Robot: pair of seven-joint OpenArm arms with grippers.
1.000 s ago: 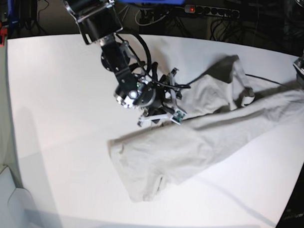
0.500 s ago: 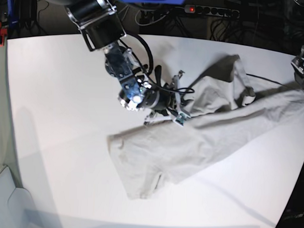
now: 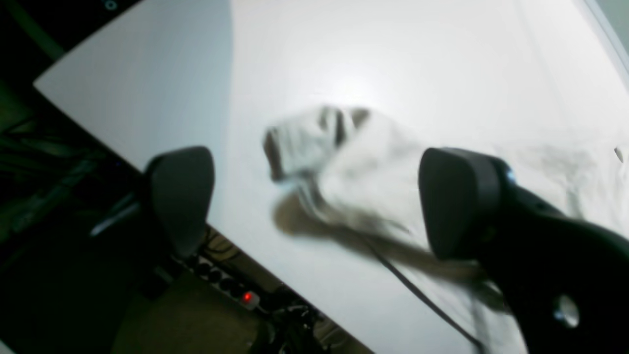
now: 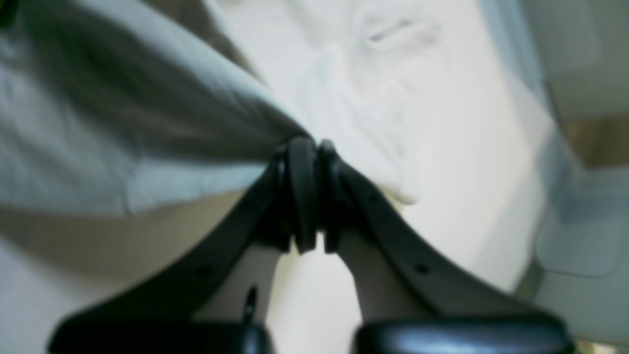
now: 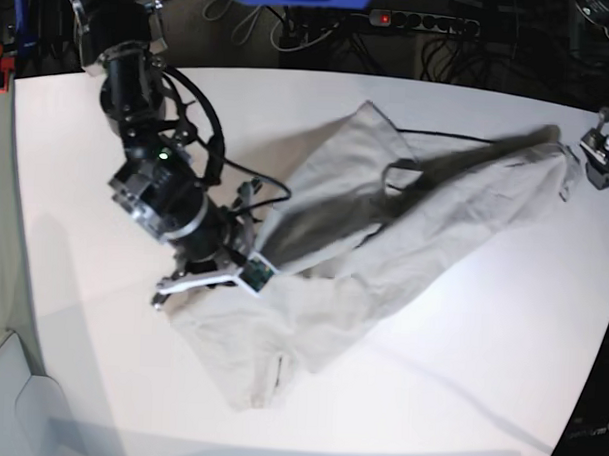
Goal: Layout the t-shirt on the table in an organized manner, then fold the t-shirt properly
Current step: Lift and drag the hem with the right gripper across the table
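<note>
Base view: we found the t-shirt crumpled on the counter, unfolded; right jaws pinched its cloth, left jaws stayed open.

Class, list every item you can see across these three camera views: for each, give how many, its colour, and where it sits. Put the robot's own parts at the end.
Plain beige short-sleeved cotton t-shirt: one, beige, crumpled and spread diagonally across the middle of the table, one edge lifted.
Large matte white tabletop: one, white, fills most of the base view.
Black power strip with a red light: one, black, on the floor beyond the far table edge.
Right gripper: one, black, jaws closed on a fold of the t-shirt.
Left gripper: one, black, jaws apart, holding nothing, at the table's edge.
</note>
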